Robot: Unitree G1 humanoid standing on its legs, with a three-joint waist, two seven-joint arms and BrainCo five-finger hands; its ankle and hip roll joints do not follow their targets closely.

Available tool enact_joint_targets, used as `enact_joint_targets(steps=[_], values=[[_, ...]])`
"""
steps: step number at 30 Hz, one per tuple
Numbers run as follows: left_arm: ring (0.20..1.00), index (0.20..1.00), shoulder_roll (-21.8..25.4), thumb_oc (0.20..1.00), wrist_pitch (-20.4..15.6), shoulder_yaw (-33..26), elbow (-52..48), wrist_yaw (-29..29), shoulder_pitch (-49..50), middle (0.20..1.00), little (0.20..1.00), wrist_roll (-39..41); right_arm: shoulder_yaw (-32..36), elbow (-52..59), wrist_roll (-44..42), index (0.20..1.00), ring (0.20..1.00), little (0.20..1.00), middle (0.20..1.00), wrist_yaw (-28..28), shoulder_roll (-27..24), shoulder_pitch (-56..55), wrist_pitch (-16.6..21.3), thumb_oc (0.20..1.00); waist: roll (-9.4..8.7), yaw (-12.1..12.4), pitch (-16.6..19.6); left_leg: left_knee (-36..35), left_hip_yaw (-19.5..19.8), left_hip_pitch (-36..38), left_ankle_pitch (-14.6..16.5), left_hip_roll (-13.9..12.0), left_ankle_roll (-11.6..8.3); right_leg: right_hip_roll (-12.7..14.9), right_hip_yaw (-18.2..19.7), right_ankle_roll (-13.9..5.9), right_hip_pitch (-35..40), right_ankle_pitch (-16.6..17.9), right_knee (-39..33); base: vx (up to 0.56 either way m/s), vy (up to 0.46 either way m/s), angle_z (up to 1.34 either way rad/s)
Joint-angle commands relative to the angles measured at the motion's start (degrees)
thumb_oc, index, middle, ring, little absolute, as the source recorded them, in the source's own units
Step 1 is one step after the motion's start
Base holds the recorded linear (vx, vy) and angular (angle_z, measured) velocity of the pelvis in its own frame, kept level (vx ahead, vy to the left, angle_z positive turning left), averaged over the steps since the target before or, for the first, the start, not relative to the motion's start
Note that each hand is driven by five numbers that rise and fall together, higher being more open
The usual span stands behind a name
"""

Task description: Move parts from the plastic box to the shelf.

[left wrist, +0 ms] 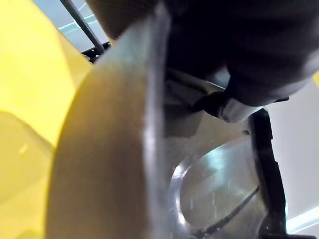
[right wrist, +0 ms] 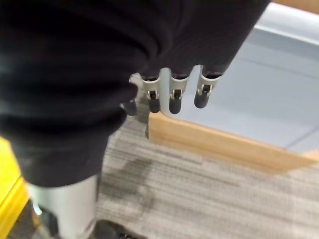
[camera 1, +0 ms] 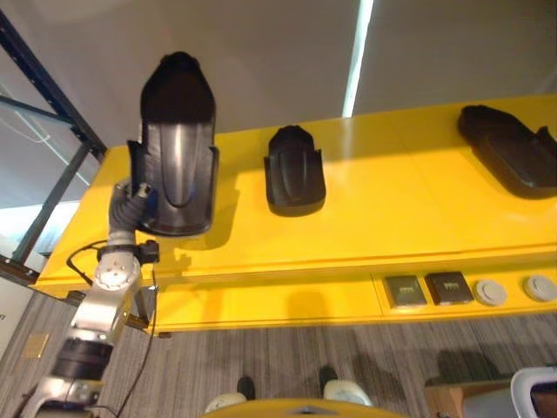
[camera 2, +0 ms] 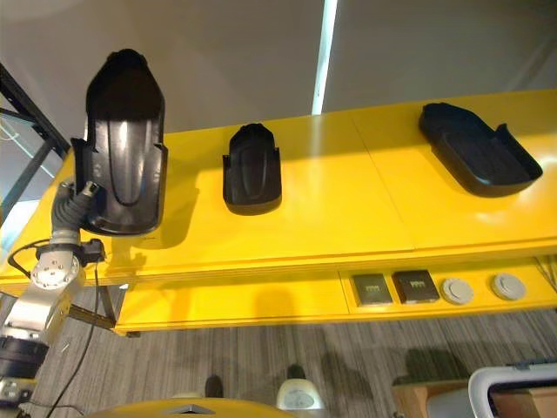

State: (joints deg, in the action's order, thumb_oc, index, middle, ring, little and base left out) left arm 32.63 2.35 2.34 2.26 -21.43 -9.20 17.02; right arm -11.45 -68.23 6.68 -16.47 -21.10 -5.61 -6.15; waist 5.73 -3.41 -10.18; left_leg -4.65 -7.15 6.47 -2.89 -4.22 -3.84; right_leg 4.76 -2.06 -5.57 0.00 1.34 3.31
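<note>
Part held at the left end of the yellow shelf top [camera 2: 365,200].
Right hand [right wrist: 169,92] low by a grey plastic bin and a cardboard box, fingers hanging relaxed. Left hand [left wrist: 234,107] grips a black moulded plastic part [camera 1: 177,148] — raised above the shelf; two more black parts [camera 1: 294,170] [camera 2: 474,148] lie farther along it.

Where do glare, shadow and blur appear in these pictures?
Left eye view: glare on the held black part, which casts a shadow on the yellow shelf; a bright light strip behind the shelf. Left wrist view: the part sits too close, blurred. Right wrist view: right hand relaxed.
</note>
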Motion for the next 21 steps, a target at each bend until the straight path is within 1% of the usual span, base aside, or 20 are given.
enact_joint_targets(steps=[1, 3, 4, 6, 7, 8, 9, 10, 11, 12, 13, 14, 16, 21], values=[[0.2, 0.2, 5.91, 0.2, -0.05, -2.91, 1.29, -1.46, -3.06, 0.2, 0.2, -2.6, -1.7, -0.69, 3.69, 1.0, 1.0, 1.0, 1.0, 0.11, 1.29, -2.6, 1.71, 1.0, -2.31, 0.23, 2.49, 1.01, -0.98, -1.96, 2.26, 1.11, 2.11, 1.27, -1.61, -2.3, 0.59, -0.38, -1.29, 0.06, 0.093, -0.26], [0.2, 0.2, 7.17, 0.2, 0.84, -2.8, 3.57, -0.96, -4.23, 0.2, 0.2, -1.59, -2.22, 0.05, 4.71, 1.0, 1.0, 1.0, 1.0, -0.06, 1.49, -3.03, 1.48, 1.0, -2.45, -0.13, 3.02, 0.26, -1.61, -1.55, 2.33, 1.24, 2.25, 1.36, -1.46, -2.67, 1.05, 0.04, -2.44, 0.04, 0.036, -0.15], [0.2, 0.2, 8.28, 0.2, 3.14, -2.37, 6.73, -0.23, -5.98, 0.2, 0.2, -1.68, -2.88, 0.72, 5.35, 1.0, 1.0, 1.0, 1.0, 0.21, 1.32, -3.36, 1.21, 1.0, -2.64, -0.54, 3.6, -0.14, -2.28, -1.42, 2.47, 1.26, 2.3, 1.4, -1.51, -2.97, 1.45, 0.4, -3.64, 0.04, 0.014, -0.16], [0.2, 0.2, 9.27, 0.2, 3.6, -1.83, 9.62, -0.34, -7.48, 0.2, 0.2, -2.41, -3.25, 1.18, 5.44, 1.0, 1.0, 1.0, 1.0, 0.45, 1.08, -3.41, 0.82, 1.0, -2.77, -0.8, 3.86, -0.22, -2.77, -1.4, 2.6, 1.22, 2.32, 1.36, -1.45, -3.1, 1.69, 0.56, -4.34, 0.01, 0.004, -0.04], [0.2, 0.2, 10.47, 0.2, 5.02, -1.44, 12.17, 1.36, -8.75, 0.2, 0.2, -1.55, -3.62, 1.65, 5.77, 1.0, 1.0, 1.0, 1.0, 0.73, 0.64, -3.41, 0.29, 1.0, -2.84, -1.06, 4.09, -0.29, -3.21, -1.38, 2.67, 1.13, 2.33, 1.28, -1.42, -3.17, 1.84, 0.63, -4.83, 0.0, 0.0, 0.0], [0.2, 0.2, 11.39, 0.2, 6.59, -1.07, 13.9, 2.28, -10.13, 0.2, 0.2, 0.93, -3.93, 2.0, 5.92, 1.0, 1.0, 1.0, 1.0, 1.13, 0.21, -3.33, -0.28, 1.0, -2.91, -1.26, 4.22, -0.28, -3.47, -1.36, 2.76, 1.04, 2.34, 1.22, -1.41, -3.15, 1.95, 0.61, -5.1, 0.02, -0.024, -0.04], [0.2, 0.2, 11.63, 0.2, 7.41, -0.76, 16.98, 3.27, -11.66, 0.2, 0.2, 0.46, -4.01, 2.44, 6.02, 1.0, 1.0, 1.0, 1.0, 1.62, -0.3, -3.26, -0.87, 1.0, -2.94, -1.44, 4.28, -0.27, -3.8, -1.36, 2.8, 0.95, 2.34, 1.1, -1.36, -3.16, 2.13, 0.6, -5.4, 0.01, -0.02, -0.04], [0.2, 0.2, 11.64, 0.2, 7.38, -0.71, 17.04, 3.27, -11.73, 0.2, 0.2, 0.46, -3.99, 2.45, 6.02, 1.0, 1.0, 1.0, 1.0, 1.63, -0.3, -3.26, -0.88, 1.0, -2.94, -1.42, 4.26, -0.27, -3.8, -1.35, 2.8, 0.94, 2.34, 1.1, -1.36, -3.16, 2.14, 0.6, -5.41, 0.01, -0.029, -0.04], [0.2, 0.2, 12.53, 0.2, 9.35, 0.27, 20.07, 3.88, -13.88, 0.2, 0.2, 1.46, -4.16, 2.45, 6.0, 1.0, 1.0, 1.0, 1.0, 1.94, -0.65, -3.11, -1.13, 1.0, -2.98, -1.74, 4.37, -0.26, -4.04, -1.38, 2.86, 0.83, 2.31, 0.97, -1.3, -3.16, 2.2, 0.5, -5.52, 0.02, -0.037, -0.03], [0.2, 0.2, 13.15, 0.2, 9.96, 0.89, 24.52, 4.46, -16.16, 0.2, 0.2, 0.9, -4.45, 2.79, 5.52, 1.0, 1.0, 1.0, 1.0, 2.57, -1.22, -2.83, -1.59, 1.0, -3.01, -2.0, 4.48, -0.24, -4.38, -1.3, 2.84, 0.67, 2.24, 0.81, -1.32, -3.1, 2.4, 0.48, -5.76, 0.03, -0.039, -0.02], [0.2, 0.2, 13.33, 0.2, 9.91, 1.12, 25.37, 4.59, -16.63, 0.2, 0.2, 0.83, -4.55, 2.8, 5.49, 1.0, 1.0, 1.0, 1.0, 2.63, -1.28, -2.78, -1.63, 1.0, -3.01, -2.06, 4.52, -0.25, -4.43, -1.28, 2.85, 0.65, 2.23, 0.78, -1.32, -3.1, 2.44, 0.48, -5.83, 0.04, -0.034, -0.02], [0.2, 0.2, 14.04, 0.2, 9.75, 2.1, 28.91, 5.34, -18.68, 0.2, 0.2, 0.63, -4.96, 2.97, 5.44, 1.0, 1.0, 1.0, 1.0, 2.92, -1.46, -2.56, -1.98, 1.0, -3.01, -2.37, 4.72, -0.26, -4.74, -1.24, 2.88, 0.56, 2.2, 0.65, -1.25, -3.1, 2.55, 0.5, -6.09, 0.04, -0.045, -0.05], [0.2, 0.2, 15.79, 0.2, 11.24, 4.58, 35.74, 8.68, -23.71, 0.2, 0.2, -0.86, -5.81, 3.93, 5.2, 1.0, 1.0, 1.0, 1.0, 3.94, -2.17, -2.23, -3.18, 1.0, -2.99, -3.17, 5.11, -0.21, -5.61, -1.14, 2.97, 0.26, 1.98, 0.32, -0.97, -3.06, 2.78, 0.57, -6.81, 0.05, -0.056, -0.07], [0.2, 0.2, 16.71, 0.2, 11.97, 6.82, 41.66, 10.17, -27.56, 0.2, 0.2, -3.66, -6.42, 4.32, 5.4, 1.0, 1.0, 1.0, 1.0, 4.58, -2.72, -2.24, -3.74, 1.0, -2.75, -4.07, 5.27, -0.1, -6.36, -1.01, 3.11, 0.05, 1.83, 0.09, -0.51, -3.0, 3.0, 0.6, -7.41, 0.04, -0.013, -0.13]])
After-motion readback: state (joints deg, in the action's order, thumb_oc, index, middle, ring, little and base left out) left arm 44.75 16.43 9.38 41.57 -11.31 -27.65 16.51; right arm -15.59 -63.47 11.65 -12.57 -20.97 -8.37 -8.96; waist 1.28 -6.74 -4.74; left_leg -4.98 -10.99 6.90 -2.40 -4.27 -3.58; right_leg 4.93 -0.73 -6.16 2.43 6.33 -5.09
